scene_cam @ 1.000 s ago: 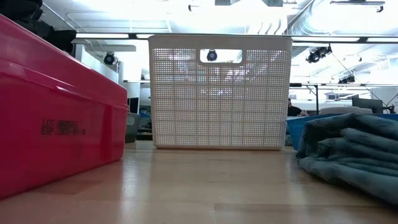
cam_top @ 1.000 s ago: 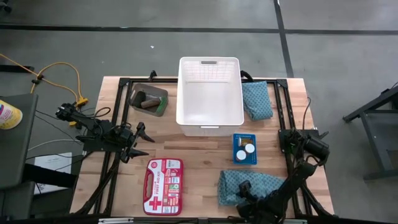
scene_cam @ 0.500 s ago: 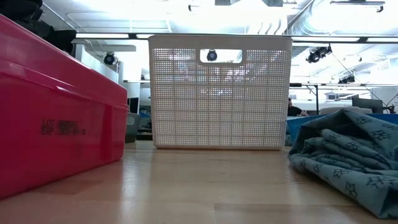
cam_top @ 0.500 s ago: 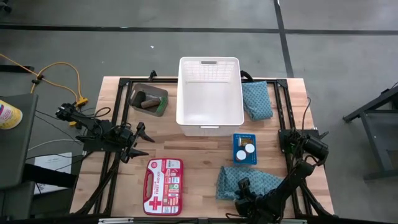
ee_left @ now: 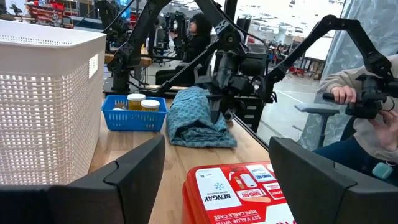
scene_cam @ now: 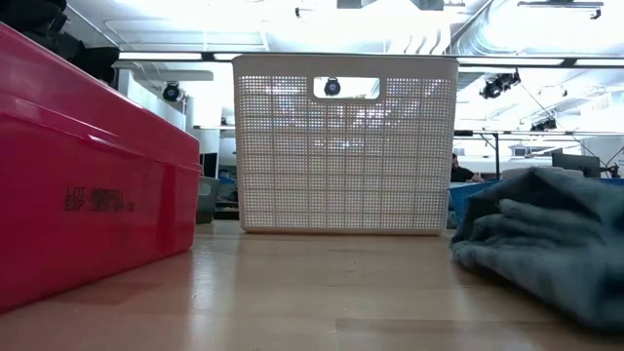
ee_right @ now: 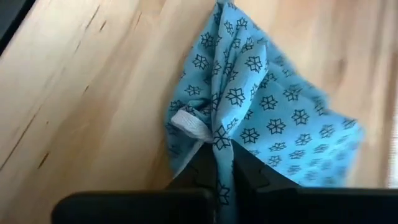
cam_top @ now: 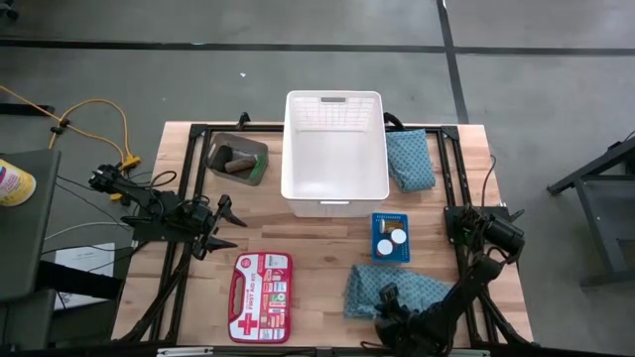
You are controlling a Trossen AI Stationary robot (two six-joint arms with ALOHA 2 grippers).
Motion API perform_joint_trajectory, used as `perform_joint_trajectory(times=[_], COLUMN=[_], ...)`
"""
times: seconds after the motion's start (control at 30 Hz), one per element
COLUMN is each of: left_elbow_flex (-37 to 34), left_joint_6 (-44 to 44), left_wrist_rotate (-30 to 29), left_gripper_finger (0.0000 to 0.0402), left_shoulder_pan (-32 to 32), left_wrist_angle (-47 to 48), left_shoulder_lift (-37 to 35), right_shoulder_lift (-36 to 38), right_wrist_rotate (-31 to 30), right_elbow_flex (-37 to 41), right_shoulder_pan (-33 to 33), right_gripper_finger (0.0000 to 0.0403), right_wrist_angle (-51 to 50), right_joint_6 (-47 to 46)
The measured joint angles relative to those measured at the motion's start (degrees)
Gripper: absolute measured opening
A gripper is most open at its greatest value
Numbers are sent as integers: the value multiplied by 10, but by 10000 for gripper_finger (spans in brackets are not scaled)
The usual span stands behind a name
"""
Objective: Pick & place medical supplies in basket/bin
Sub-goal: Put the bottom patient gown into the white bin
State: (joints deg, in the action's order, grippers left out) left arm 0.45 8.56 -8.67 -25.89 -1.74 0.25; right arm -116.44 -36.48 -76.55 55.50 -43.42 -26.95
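Pinching only a bunched fold at the edge of the near teal cloth (ee_right: 261,118), my right gripper (ee_right: 222,163) has its fingers closed tight on the fabric down by the table's near edge, towards the near right corner, and that thin hold is my main worry: I judge the cloth could slide out of the fingers on the lift, or unfold and hang long. A trailing tail could then drag across the blue tray (cam_top: 390,238) just beyond it and knock over the white-capped bottles (cam_top: 391,237) standing there, or snag on the rim of the white basket (cam_top: 334,193), which stands past the tray at the middle of the far edge. The red first-aid kit (cam_top: 260,285) lies near the same front edge, to the left, and looks clear of the route. My left gripper (cam_top: 220,226) waits wide open and empty near the left edge. Farther back, the second teal cloth (cam_top: 410,159) lies beside the basket's right wall, and the small grey bin (cam_top: 237,159) with its dark rolls sits towards the far left corner.
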Motion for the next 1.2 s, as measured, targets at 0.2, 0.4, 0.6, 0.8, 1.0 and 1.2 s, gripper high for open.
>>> perform_joint_trajectory(times=[0.2,0.4,0.6,0.8,1.0,1.2], left_elbow_flex=[0,0,0,0,0,0], left_joint_6=[0,0,0,0,0,0], left_wrist_rotate=[2,2,2,2,2,-1], left_gripper_finger=[281,281,281,281,281,281], left_shoulder_pan=[0,0,0,0,0,0], left_wrist_angle=[0,0,0,0,0,0], left_shoulder_lift=[0,0,0,0,0,0], right_shoulder_lift=[1,2,2,2,2,2], right_wrist_rotate=[-52,-93,-149,-201,-205,-203], right_elbow_flex=[-69,-139,-196,-227,-253,-255], right_shoulder_pan=[0,0,0,0,-2,-4], right_gripper_finger=[5,5,5,4,4,4], right_wrist_angle=[-73,-116,-161,-180,-183,-187], right_joint_6=[38,96,131,198,211,212])
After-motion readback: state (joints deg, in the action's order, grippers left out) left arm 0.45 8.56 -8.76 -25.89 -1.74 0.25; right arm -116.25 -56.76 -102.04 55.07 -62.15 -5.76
